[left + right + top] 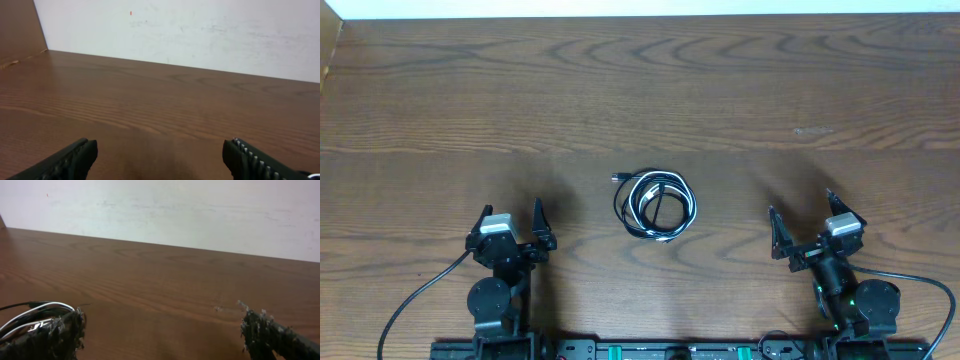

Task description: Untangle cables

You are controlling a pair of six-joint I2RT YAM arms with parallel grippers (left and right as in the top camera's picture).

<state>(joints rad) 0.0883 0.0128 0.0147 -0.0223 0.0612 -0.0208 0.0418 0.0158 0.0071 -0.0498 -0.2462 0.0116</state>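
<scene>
Near the middle of the overhead frame, the cables [640, 203], one white and one black, lay wound together in a single small coil on the table [640, 90]. A small plug [616, 178] stuck out at the coil's upper left. The left gripper [512, 214] sat at the lower left, well apart from the coil, its jaws spread wide and holding nothing. The right gripper [801, 204] sat at the lower right, also well apart from the coil, jaws wide and empty. Both pointed toward the top of the frame.

Seen from the left wrist, the left gripper [160, 152] showed one finger in each bottom corner, set far apart, with only bare wood between them. A pale wall [200, 35] filled the top of the frame beyond the table's far edge. A bit of cable showed in the lower right corner of this view.

From the right wrist, the right gripper [160, 325] likewise stood wide, with wood between its fingers. At the lower left, white and black loops of the cables [37, 311] lay on the table, partly hidden behind the left-hand finger [55, 335]. They were not touching that finger.
</scene>
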